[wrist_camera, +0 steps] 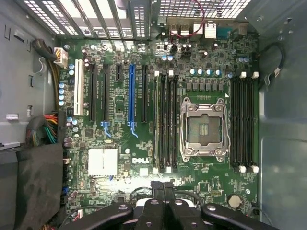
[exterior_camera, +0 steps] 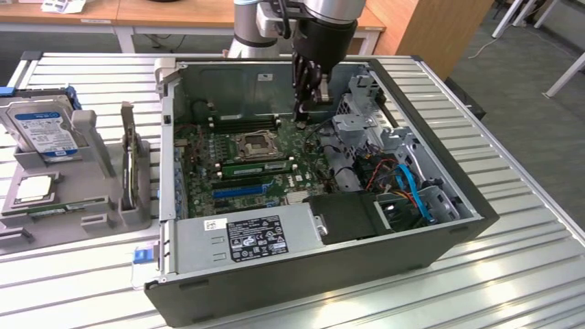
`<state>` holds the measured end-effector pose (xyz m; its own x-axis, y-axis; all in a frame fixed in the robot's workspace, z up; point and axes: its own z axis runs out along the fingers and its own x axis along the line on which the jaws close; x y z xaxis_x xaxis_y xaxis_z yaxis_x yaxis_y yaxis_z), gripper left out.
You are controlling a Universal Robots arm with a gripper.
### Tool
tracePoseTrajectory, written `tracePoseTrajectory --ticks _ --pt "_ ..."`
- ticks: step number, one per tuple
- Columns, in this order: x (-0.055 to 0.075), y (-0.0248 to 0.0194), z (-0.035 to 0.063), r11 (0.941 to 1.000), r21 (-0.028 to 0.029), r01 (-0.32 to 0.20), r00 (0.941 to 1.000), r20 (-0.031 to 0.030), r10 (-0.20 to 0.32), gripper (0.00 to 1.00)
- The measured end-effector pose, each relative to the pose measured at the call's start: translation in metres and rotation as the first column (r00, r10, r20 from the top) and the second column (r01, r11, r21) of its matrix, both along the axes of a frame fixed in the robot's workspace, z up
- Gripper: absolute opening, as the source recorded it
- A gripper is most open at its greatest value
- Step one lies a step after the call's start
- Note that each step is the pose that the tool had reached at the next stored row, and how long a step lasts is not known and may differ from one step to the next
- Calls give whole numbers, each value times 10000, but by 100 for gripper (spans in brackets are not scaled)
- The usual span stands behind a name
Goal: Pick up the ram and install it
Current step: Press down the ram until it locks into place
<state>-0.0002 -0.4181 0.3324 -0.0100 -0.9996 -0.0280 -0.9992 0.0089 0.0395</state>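
Where the ribbed metal bench [exterior_camera: 512, 274] carries the open computer case [exterior_camera: 439, 240], a dark grey steel box lying on its side, the green motherboard [wrist_camera: 211, 191] lies flat inside, crowded with small cylindrical capacitors. The square CPU socket [wrist_camera: 203, 125] has a shiny metal frame, and long black memory slots [wrist_camera: 242, 122] run on either side of it. The blue expansion slot [wrist_camera: 131, 93] is glossy plastic. The ram [exterior_camera: 259, 165] is a thin, narrow green stick (seen nearly edge-on in the wrist view) standing in one of the black slots between the socket and the blue slot. Matte black and slender, the hand [exterior_camera: 306, 113] hangs over the board's edge beyond the socket, apart from the ram, its fingers [wrist_camera: 158, 191] pressed together with nothing between them. A grey plastic fixture [exterior_camera: 92, 199] beside the case holds a hard drive [exterior_camera: 41, 127] upright.
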Motion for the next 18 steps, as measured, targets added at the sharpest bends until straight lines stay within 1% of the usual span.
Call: tracePoseTrajectory --ticks 6,18 --pt "0 0 -61 10000 0 1 10000 3 -1 10" --pt "0 0 -222 10000 1 1 10000 16 -1 10"
